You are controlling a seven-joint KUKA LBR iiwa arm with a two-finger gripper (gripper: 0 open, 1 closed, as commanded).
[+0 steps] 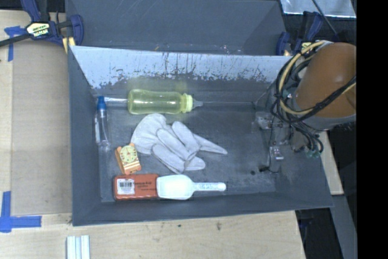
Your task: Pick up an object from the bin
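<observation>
1. My claw hangs low at the right side of the grey metal bin, near its right wall, with bare floor around it. I cannot tell whether it stands wide or narrow.
2. The nearest thing is a white fabric glove, lying flat in the middle of the bin, well apart from me toward the view's left.
3. Behind the glove, along the back wall, a pale yellow see-through plastic bottle lies on its side.
4. At the front lies a white plastic scoop, its thin handle pointing my way. Its bowl touches a flat orange-red packet with a barcode label.
5. Farthest off are a small yellow-orange box just beside the glove and a clear tube with a blue cap along the left wall.
6. As I judge it, I am at the approach step, with no grasp made yet.
7. Next I must cross to the view's left, centre over one thing and come down squarely. The scoop's handle or the bottle looks firmest; the glove would likely bunch.
</observation>
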